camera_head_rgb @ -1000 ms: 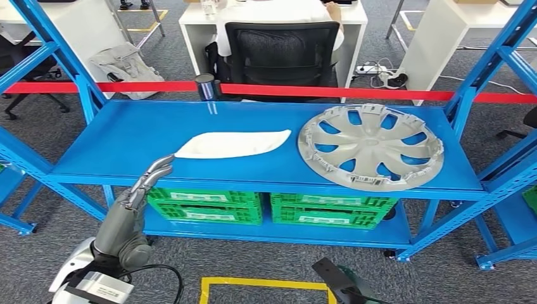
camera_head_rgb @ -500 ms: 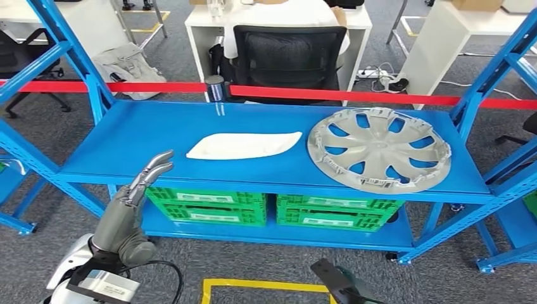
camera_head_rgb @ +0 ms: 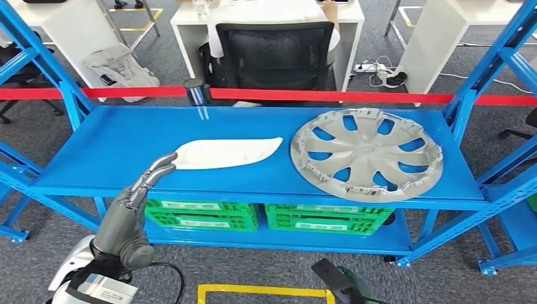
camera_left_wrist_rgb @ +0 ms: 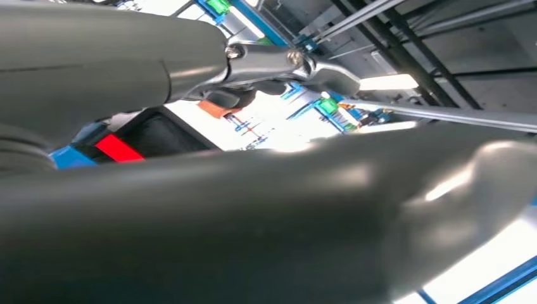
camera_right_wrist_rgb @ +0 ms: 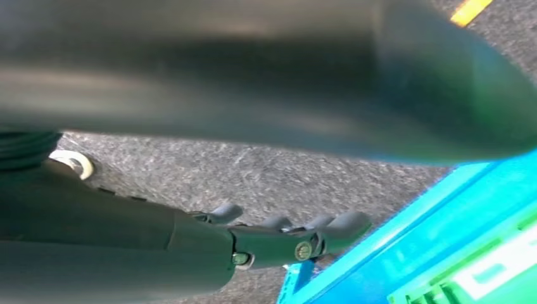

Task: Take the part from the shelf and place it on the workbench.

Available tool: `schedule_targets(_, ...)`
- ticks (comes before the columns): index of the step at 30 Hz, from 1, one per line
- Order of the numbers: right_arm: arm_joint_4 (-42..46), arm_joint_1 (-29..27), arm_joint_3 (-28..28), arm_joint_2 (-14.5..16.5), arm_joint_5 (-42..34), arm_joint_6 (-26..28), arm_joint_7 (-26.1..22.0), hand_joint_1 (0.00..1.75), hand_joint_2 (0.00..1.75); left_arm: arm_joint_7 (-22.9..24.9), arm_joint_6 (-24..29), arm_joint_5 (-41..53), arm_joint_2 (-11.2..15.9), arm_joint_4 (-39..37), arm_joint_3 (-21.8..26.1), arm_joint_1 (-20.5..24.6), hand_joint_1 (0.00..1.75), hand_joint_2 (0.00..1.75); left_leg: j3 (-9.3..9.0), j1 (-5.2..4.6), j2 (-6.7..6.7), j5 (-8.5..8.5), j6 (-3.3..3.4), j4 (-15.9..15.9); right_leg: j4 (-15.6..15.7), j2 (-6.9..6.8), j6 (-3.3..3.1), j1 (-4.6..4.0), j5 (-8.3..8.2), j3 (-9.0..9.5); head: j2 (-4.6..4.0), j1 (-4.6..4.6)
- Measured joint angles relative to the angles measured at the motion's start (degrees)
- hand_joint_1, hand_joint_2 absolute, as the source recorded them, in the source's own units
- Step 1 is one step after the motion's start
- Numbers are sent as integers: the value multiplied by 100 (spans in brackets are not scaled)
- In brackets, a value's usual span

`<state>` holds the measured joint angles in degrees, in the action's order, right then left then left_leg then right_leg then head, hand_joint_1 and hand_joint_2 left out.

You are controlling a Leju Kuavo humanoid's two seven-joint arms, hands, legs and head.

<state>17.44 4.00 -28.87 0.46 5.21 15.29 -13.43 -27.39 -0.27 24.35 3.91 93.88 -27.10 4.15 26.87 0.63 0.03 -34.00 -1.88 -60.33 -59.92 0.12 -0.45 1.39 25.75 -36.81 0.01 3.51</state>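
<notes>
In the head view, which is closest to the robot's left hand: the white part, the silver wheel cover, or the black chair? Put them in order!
From the left hand, nearest first:
1. White part, on the shelf just beyond the fingertips.
2. Silver wheel cover, on the right side of the same shelf.
3. Black chair, behind the shelf, past the red tape.

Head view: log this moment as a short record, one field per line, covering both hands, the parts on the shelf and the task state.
left hand: raised, fingers apart, holding nothing, fingertips near the white part's end
right hand: hanging low, over the grey floor beside the blue shelf, nothing in it
white part: lies flat on the blue shelf top
wheel cover: silver, on the same shelf, apart from the white part
below: green crates
task state: nothing picked yet
</notes>
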Motion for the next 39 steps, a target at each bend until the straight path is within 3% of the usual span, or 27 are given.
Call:
schedule_targets(3, 0, 9, 0, 0, 2, 0, 1, 0, 0, -7, 3, 7, 3, 4, -6, -11, 0, 0, 649, 4, 0, -414, -42, -1040, 9, 1, -62, -20, 72, 82, -1, 11)
schedule_targets(4, 0, 5, 0, 0, 2, -1, 2, 0, 0, -7, 3, 11, 7, 3, -8, -19, 0, 0, 853, 3, 0, -477, -41, -1282, 9, 3, -71, -32, 95, 103, -1, 11)
schedule_targets(5, 0, 1, 0, 0, 2, -1, 2, 0, 0, -8, 2, 15, 10, 3, -10, -24, 0, 0, 968, 0, 0, -420, -27, -1339, 8, 8, -75, -45, 117, 130, -1, 11)
schedule_targets(6, 0, -1, 0, 0, 2, -2, 3, 0, 0, -13, 2, 17, 12, 4, -11, -26, 0, 0, 980, -7, 0, -235, 1, -1188, 8, 14, -77, -57, 138, 163, -1, 11)
schedule_targets(8, 0, -1, 0, 1, 2, -1, 3, 0, 0, -31, 1, 17, 15, 11, -14, -26, 0, 0, 787, -43, 1, 302, 89, -480, 9, 26, -66, -72, 176, 233, -1, 12)
schedule_targets(10, 0, -1, 0, 3, 2, -1, 2, 0, 0, -53, -4, 17, 17, 21, -20, -25, 0, 0, 630, -94, 7, 504, 159, 43, 9, 29, -26, -82, 196, 255, 0, 11)
schedule_targets(13, 2, -4, -5, 6, 2, -2, 1, 0, 0, -96, -12, 10, 21, 51, -23, -32, 0, 0, 590, -117, 0, 572, 190, 173, 46, 17, 66, -88, 202, 275, 0, 9)
schedule_targets(17, 4, 10, -8, 1, -2, 1, 1, 0, 0, -157, -40, -36, 23, 81, -27, -29, 0, 0, 497, -92, -14, 676, 157, 307, 188, 12, -123, -121, 140, 378, 1, 6)
schedule_targets(20, 4, 4, -9, -2, -7, 1, 3, 0, 0, -160, -63, -57, 25, 78, -27, -38, 0, 0, 496, -108, -13, 655, 209, 294, 224, 12, -53, -109, 138, 406, 0, 5)
schedule_targets(24, 4, 3, -10, -1, -7, 10, 3, 0, 0, -167, -70, -63, 26, 76, -28, -38, 0, 0, 498, -125, -12, 645, 245, 288, 271, 12, 118, -83, 129, 429, -1, 5)
schedule_targets(39, 4, 3, -31, -2, 7, -7, 3, 0, 0, -221, -89, -66, 26, 76, -31, -38, 0, 0, 492, -119, -11, 643, 248, 293, 274, 12, 141, -92, 132, 427, 1, 5)
